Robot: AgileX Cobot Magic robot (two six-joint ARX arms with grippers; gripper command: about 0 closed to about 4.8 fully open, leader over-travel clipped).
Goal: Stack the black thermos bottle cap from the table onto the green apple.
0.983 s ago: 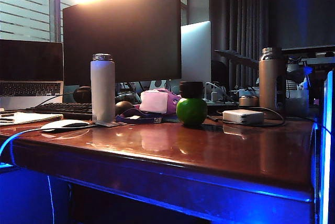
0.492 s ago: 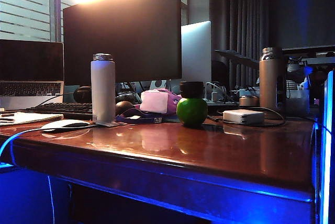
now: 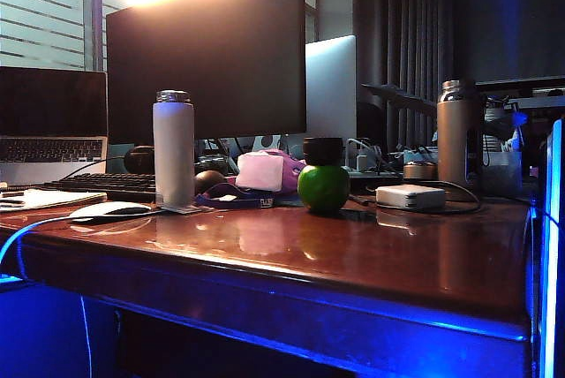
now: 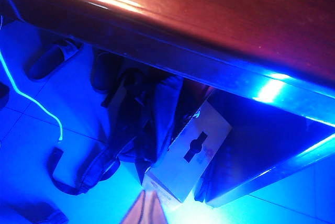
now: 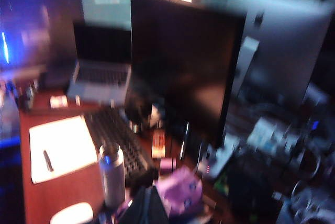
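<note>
The black thermos bottle cap (image 3: 323, 150) sits upright on top of the green apple (image 3: 323, 187), which rests on the reddish-brown table (image 3: 353, 254) near its middle. Neither arm shows in the exterior view. In the left wrist view my left gripper (image 4: 145, 211) hangs off the table's front edge (image 4: 157, 41), over the floor, its two fingers pressed together and empty. The blurred right wrist view shows my right gripper (image 5: 148, 208) as a dark shut tip high above the desk, far from the white thermos (image 5: 112, 174), holding nothing.
On the desk stand a white thermos (image 3: 173, 148), a dark ball (image 3: 207, 181), a pink pouch (image 3: 265, 170), a mouse (image 3: 110, 210), a white adapter (image 3: 410, 197), a silver bottle (image 3: 457, 135) and a monitor (image 3: 207, 51). Under the desk lie a cardboard box (image 4: 188, 153) and a bag (image 4: 141, 119).
</note>
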